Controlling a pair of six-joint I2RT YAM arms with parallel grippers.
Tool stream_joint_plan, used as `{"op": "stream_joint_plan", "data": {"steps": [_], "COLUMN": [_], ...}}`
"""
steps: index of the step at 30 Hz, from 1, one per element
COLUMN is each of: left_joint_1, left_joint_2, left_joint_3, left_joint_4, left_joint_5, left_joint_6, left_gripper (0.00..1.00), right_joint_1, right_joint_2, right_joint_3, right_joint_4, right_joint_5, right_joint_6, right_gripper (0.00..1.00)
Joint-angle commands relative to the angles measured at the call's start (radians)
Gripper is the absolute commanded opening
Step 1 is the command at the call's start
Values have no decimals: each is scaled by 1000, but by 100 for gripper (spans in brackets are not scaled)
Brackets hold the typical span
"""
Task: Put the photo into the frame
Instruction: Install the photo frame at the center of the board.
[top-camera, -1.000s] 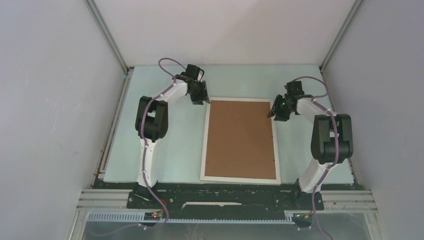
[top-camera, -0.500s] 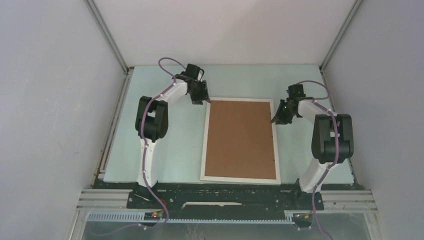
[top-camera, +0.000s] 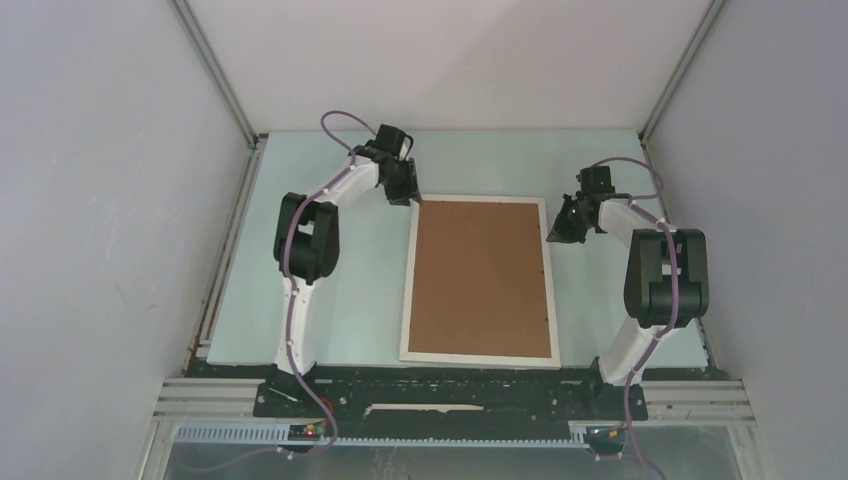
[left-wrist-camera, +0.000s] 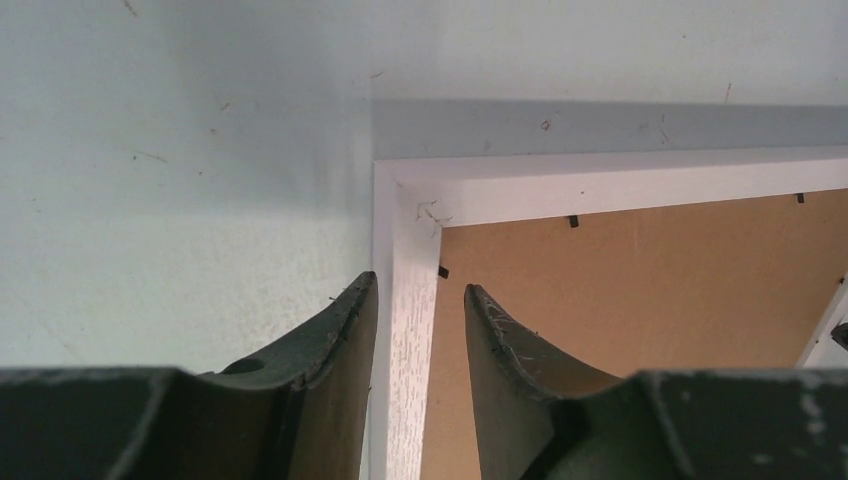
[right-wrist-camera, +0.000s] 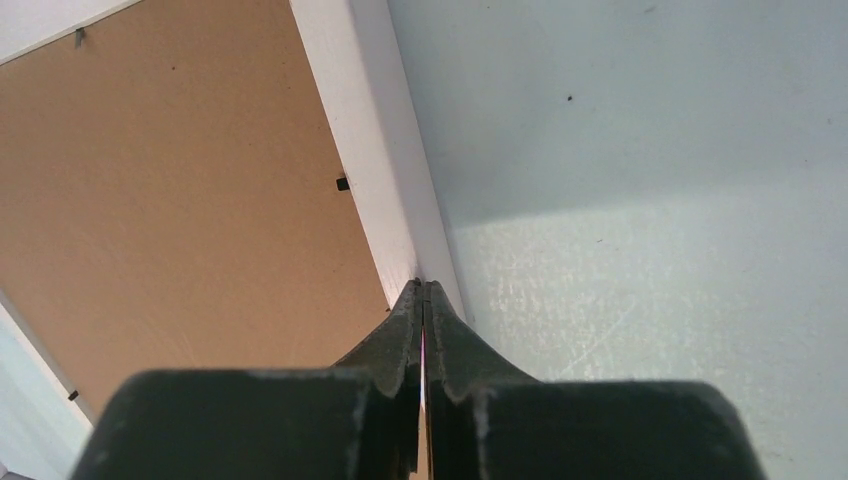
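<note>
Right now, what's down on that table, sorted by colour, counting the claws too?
White: 1, the frame
Brown: 1, the backing board
Black: 2, the left claw and the right claw
Total: 4

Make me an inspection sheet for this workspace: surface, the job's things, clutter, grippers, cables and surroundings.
Surface: pale blue-green table, light scuffs.
Job's things: white frame lies back up, brown backing board in it; photo not seen.
Clutter: nothing seen.
Grippers: left gripper open, straddling the frame's left rail near its far corner; right gripper shut, tips at the right rail.
Cables: purple cable loops along each arm, clear of the frame.
Surroundings: grey enclosure walls.
</note>
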Motion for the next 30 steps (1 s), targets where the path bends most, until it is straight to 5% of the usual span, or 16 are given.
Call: {"op": "stream_joint_plan", "data": {"steps": [1,10,16,22,30], "left_joint_1": [-12,-2,26,37,58], "left_joint_2": [26,41,-36,-65,-113], "left_joint_3": [88,104,-39,-110,-177], "left_joint_4": [-20,-20,105,131,212], "left_joint_5": [-25,-23,46,49,105], "left_joint_6": [6,-7,-27,-28,-50], "left_gripper": [42,37,51,41,60], "right_joint_1": [16,21,25,30,32], "right_joint_2": [28,23,24,23,22], "right_joint_3": [-14,-13,-14,-14,-13], "right_joint_4": [10,11,13,14,14], "right_joint_5": [-7,-16,-20,-20,-21], "right_joint_6": [12,11,11,7,6], "right_gripper": [2,2,2,1,1]}}
